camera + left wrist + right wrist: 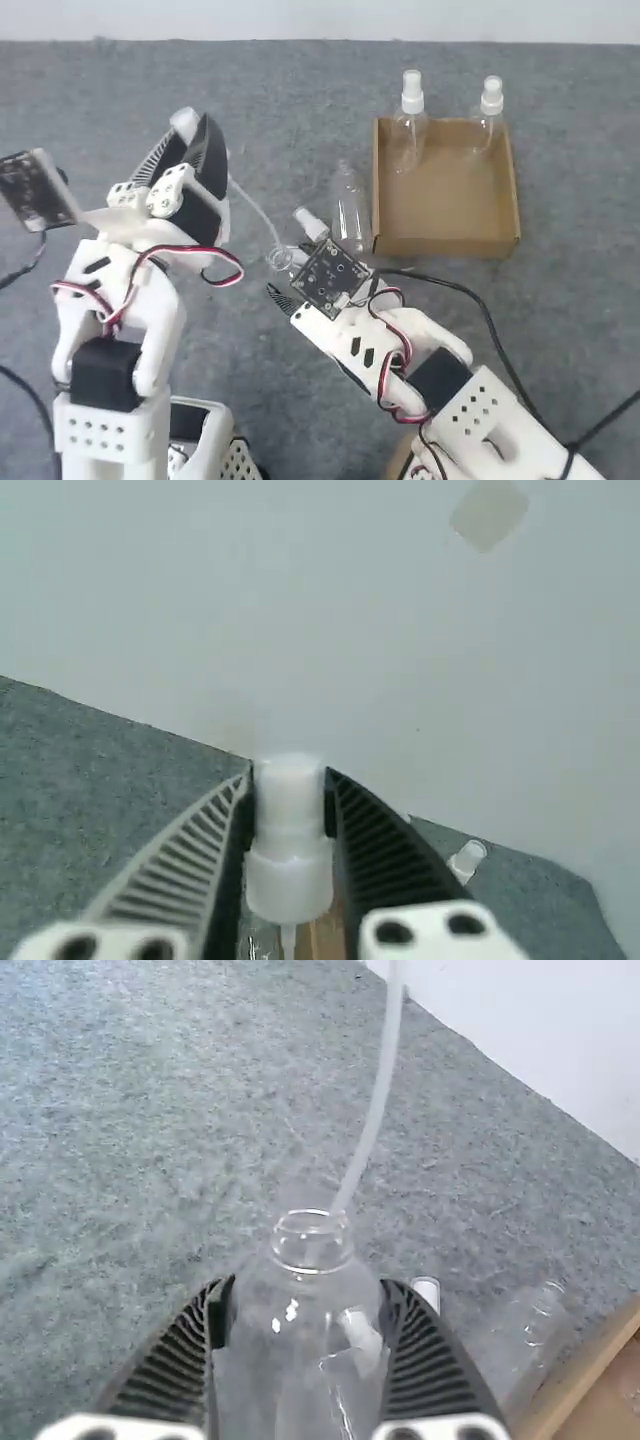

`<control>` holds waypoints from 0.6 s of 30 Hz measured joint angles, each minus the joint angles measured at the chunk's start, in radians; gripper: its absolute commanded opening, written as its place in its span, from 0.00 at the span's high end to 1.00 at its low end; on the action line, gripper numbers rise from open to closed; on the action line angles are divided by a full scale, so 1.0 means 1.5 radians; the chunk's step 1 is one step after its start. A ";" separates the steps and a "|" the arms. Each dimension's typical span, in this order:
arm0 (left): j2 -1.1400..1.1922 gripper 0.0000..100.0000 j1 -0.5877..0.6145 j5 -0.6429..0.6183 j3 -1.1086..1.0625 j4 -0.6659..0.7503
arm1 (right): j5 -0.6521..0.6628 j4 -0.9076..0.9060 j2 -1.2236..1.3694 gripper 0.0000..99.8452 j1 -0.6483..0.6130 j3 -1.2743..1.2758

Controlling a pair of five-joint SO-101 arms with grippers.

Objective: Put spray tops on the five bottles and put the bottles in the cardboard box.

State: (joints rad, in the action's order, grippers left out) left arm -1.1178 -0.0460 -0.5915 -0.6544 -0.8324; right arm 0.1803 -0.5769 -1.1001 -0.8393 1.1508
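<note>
Left gripper [288, 780]: ribbed black fingers clenched on the neck of a white plastic spray top [290, 840], cylindrical with a wider collar below. The high view places this gripper raised above the grey, rough-piled carpet [100, 100]. It also shows a thin, translucent, curved tube [255, 215] running from the spray top down toward the right arm. The left wrist view does not show that run.

Right gripper [308, 1295]: fingers closed on the shoulders of a clear, smooth plastic bottle [300, 1360] with a round open mouth. In the right wrist view the tube's lower end meets the far side of the rim. Whether it has entered the mouth cannot be told.

Cardboard box [445, 245]: square, shallow, brown, flat on the carpet beyond the right arm. Capped bottles [410, 125], two in number, clear with white tops, stand against its far wall.

Second bottle [350, 212]: clear, uncapped, lying just beside the box's near-left wall. A loose spray top [310, 222] lies next to it, between it and the held bottle. The right wrist view shows both beyond the fingers, with one box edge.

A plain white wall [320, 610] stands behind the left gripper.
</note>
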 measured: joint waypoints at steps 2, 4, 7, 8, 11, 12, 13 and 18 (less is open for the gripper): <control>0.000 0.99 -0.002 0.001 -0.001 0.000 | -0.010 0.000 0.000 0.99 0.000 0.000; -0.001 0.99 -0.001 0.001 -0.001 0.000 | -0.021 0.000 0.000 0.99 0.000 0.000; -0.002 0.99 -0.005 0.001 -0.010 -0.020 | -0.030 0.000 0.000 0.99 0.000 0.000; -0.002 0.99 -0.010 0.001 -0.016 -0.032 | -0.030 0.000 0.000 0.99 0.000 0.000; -0.002 0.99 -0.038 0.019 -0.031 -0.072 | -0.037 0.000 0.000 0.99 0.000 0.000; -0.002 0.99 -0.056 0.043 -0.036 -0.084 | -0.044 0.000 0.000 0.99 0.000 0.001; -0.002 0.99 -0.076 0.066 -0.045 -0.094 | -0.057 0.000 -0.001 0.99 0.000 0.007; -0.001 0.99 -0.108 0.121 -0.118 -0.106 | -0.093 0.051 0.000 0.99 0.000 0.061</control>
State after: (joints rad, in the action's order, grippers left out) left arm -1.1193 -0.2087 -0.4104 -0.8309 -0.9920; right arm 0.0407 -0.5002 -1.1001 -0.8393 1.2428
